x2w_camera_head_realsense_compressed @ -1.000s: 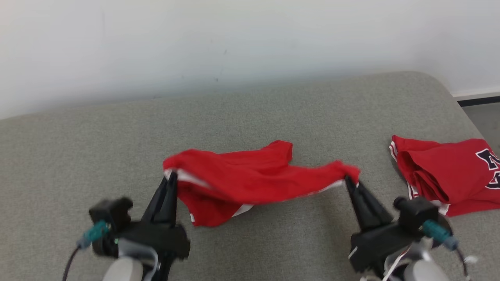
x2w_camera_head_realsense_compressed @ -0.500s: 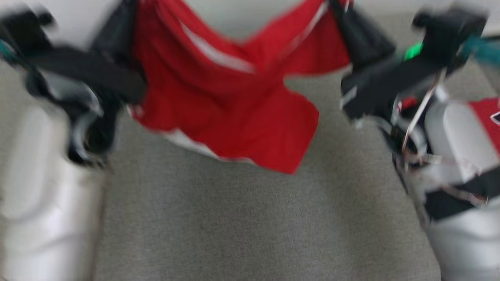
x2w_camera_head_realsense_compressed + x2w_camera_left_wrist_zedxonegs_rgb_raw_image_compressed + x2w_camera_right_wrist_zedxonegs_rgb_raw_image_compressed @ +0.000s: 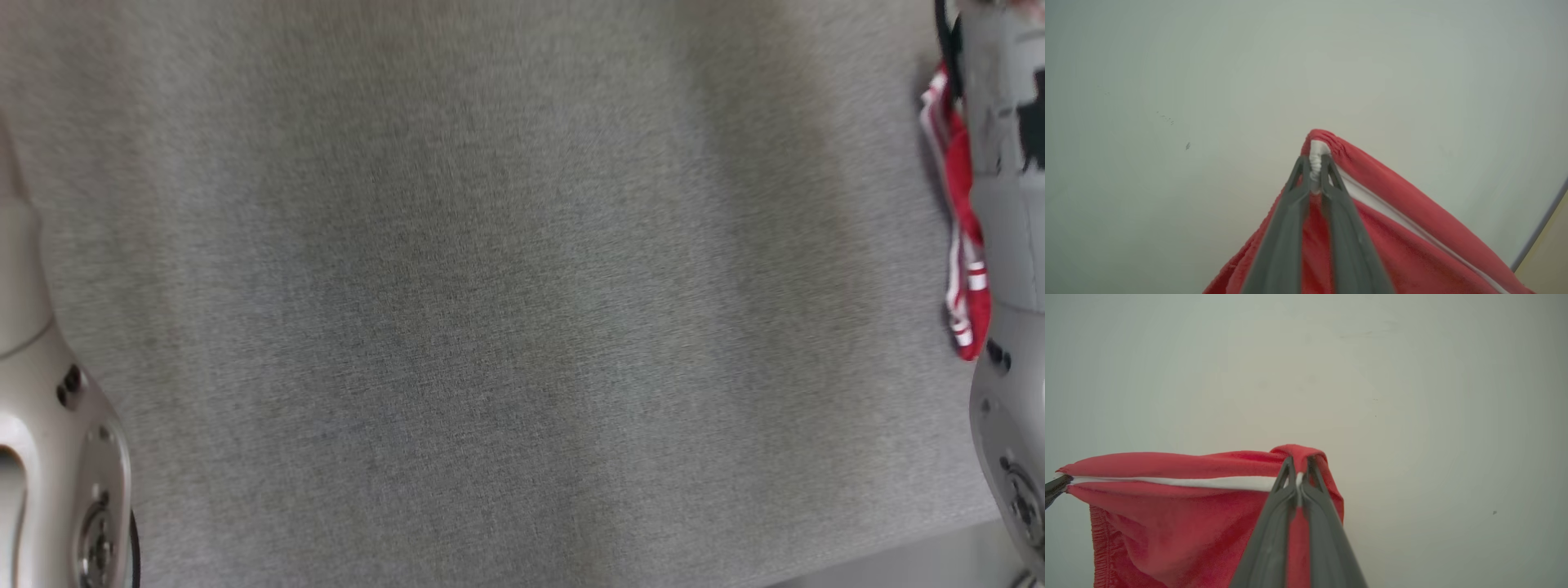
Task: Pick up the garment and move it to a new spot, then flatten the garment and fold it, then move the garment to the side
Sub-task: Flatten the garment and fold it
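Observation:
The garment (image 3: 1412, 228) is red with a white trim band and hangs in the air in front of a pale wall. In the left wrist view my left gripper (image 3: 1314, 163) is shut on a bunched corner of it, pinching the white trim. In the right wrist view my right gripper (image 3: 1299, 463) is shut on the opposite corner of the garment (image 3: 1167, 522). The top edge is stretched taut between the two, and the cloth drapes below. The tip of the left gripper (image 3: 1055, 488) shows at the far left of the right wrist view.
The head view looks down on the grey fabric surface (image 3: 490, 327). My pale left forearm (image 3: 49, 457) and right forearm (image 3: 1008, 245) frame it. A second red-and-white cloth (image 3: 963, 245) lies at the right, mostly hidden behind the right forearm.
Both grippers have lifted the garment off the grey surface and up past the top of the head view. The head camera has tilted downward, so the whole picture shifted.

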Controlling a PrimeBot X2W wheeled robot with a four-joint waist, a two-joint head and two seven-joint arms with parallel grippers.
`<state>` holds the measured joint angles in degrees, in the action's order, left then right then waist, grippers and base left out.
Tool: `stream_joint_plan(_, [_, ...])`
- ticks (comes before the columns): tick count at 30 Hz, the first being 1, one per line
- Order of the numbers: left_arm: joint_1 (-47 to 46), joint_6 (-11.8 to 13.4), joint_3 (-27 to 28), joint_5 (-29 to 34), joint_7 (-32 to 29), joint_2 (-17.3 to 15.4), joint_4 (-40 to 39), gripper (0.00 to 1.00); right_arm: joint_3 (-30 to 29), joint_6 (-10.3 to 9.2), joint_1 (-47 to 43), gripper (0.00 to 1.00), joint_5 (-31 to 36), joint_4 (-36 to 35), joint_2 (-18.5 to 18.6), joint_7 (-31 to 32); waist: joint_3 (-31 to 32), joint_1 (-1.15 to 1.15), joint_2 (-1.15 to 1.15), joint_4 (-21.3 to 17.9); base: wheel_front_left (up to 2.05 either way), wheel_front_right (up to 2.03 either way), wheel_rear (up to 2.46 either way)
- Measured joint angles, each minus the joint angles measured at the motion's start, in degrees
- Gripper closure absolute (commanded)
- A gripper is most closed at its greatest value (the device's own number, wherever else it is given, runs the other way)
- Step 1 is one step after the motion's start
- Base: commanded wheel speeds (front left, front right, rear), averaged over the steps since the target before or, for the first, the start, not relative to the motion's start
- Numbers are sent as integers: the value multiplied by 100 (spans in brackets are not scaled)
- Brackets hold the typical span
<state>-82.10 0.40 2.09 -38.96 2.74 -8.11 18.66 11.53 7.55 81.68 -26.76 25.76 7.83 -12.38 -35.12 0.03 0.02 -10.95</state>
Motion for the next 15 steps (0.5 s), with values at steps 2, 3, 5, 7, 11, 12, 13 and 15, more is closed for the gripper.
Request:
stream_joint_plan(2, [-87,-103,44,-41,170,-4,102,100,-76,1,136,100,8,242,-36,-114,-181,0,0,-7,0,0,0])
stream_joint_plan(3, [-72,-178,14,-21,231,-30,158,100,-81,0,165,100,10,363,-73,-149,-255,-1,0,-5,0,0,0])
stream_joint_plan(5, [79,-283,14,-13,386,-42,322,100,31,0,122,100,70,615,-124,-189,-359,0,0,16,0,0,0])
stream_joint_plan(7, [431,-398,3,-13,546,-42,485,100,271,0,-47,100,114,832,-145,-210,-394,0,0,70,0,0,0])
stream_joint_plan(11, [1038,-569,-80,-55,669,-21,627,100,636,0,-384,100,54,1002,-138,-233,-345,-2,-1,130,0,0,0])
stream_joint_plan(12, [1255,-611,-133,-82,688,-15,634,100,732,1,-506,100,-14,992,-116,-236,-306,-2,0,146,0,0,0])
stream_joint_plan(13, [1497,-658,-193,-99,717,-9,621,100,853,0,-644,100,-66,955,-69,-236,-255,-2,-1,163,0,0,0])
stream_joint_plan(15, [2030,-705,-271,-281,758,29,577,100,999,0,-997,100,-147,828,65,-253,-127,-3,-1,195,0,0,0])
